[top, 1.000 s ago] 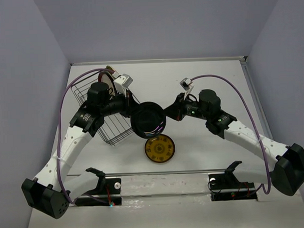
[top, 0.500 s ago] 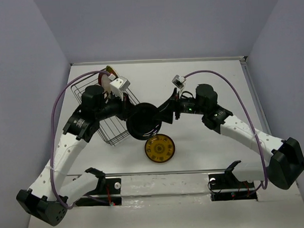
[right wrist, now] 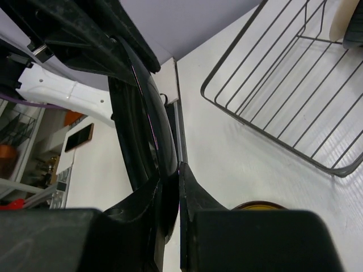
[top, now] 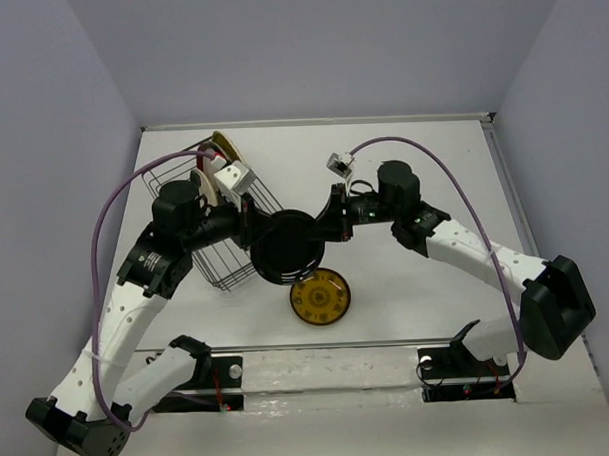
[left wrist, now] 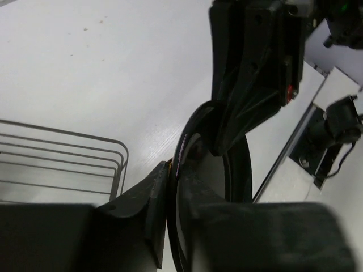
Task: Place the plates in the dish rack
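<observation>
The glossy black plate [top: 285, 247] is held roughly flat above the table, just right of the wire dish rack [top: 173, 183]. My left gripper [top: 257, 230] is opening at its left rim and my right gripper [top: 324, 225] is shut on its right rim. The left wrist view shows my left gripper [left wrist: 173, 187] opening around the rim of the black plate [left wrist: 238, 164], with the rack [left wrist: 68, 158] to the left. The right wrist view shows my right gripper [right wrist: 177, 181] pinching the black plate [right wrist: 144, 113]. The yellow plate with dark pattern [top: 320, 297] lies flat below. A yellow ribbed plate [top: 221, 143] and a red-rimmed cream plate [top: 211, 181] stand in the rack.
The rack [right wrist: 283, 96] sits at the table's left, its near corner beside the black plate. The yellow patterned plate [right wrist: 261, 205] lies under my right gripper. A metal rail [top: 329, 357] with clamps runs along the near edge. Grey walls enclose the table.
Both arms have carried the black plate a little left, closer to the rack. The right gripper has stayed shut on its rim, while the left gripper has begun to open.
</observation>
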`<state>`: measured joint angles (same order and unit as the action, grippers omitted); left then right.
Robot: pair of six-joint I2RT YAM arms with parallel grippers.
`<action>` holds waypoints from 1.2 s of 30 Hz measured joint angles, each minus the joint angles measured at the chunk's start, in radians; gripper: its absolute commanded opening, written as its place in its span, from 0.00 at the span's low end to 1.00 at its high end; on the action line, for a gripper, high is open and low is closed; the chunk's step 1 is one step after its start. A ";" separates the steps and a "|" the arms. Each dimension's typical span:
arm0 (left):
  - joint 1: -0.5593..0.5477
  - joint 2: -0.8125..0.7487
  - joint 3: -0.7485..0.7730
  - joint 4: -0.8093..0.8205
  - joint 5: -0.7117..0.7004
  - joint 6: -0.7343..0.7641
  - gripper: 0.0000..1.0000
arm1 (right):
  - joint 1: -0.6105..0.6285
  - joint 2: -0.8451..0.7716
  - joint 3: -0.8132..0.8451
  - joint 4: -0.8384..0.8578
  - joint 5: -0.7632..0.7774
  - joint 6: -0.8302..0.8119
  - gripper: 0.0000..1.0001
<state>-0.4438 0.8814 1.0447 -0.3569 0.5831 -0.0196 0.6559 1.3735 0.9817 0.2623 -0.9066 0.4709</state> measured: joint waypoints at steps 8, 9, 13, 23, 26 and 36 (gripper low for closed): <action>-0.005 -0.101 0.034 0.009 -0.420 -0.127 0.99 | 0.099 0.118 0.257 -0.081 0.140 -0.005 0.07; -0.005 -0.116 0.060 0.008 -0.489 -0.136 0.99 | 0.119 0.148 0.312 -0.097 0.191 -0.004 0.07; -0.005 -0.154 0.140 0.040 -0.681 -0.151 0.99 | 0.185 0.289 0.490 -0.138 0.384 0.002 0.07; -0.004 -0.405 0.008 0.158 -0.885 -0.180 0.99 | 0.341 0.806 1.149 -0.382 1.110 -0.032 0.07; -0.011 -0.431 -0.030 0.188 -0.906 -0.180 0.99 | 0.380 0.980 1.357 -0.456 1.305 -0.061 0.07; -0.021 -0.459 -0.111 0.263 -0.901 -0.180 0.99 | 0.438 1.242 1.593 -0.369 1.703 -0.300 0.07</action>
<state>-0.4648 0.4225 0.9340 -0.0940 -0.3183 -0.1997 1.0939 2.6160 2.5748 -0.1062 0.7963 0.1711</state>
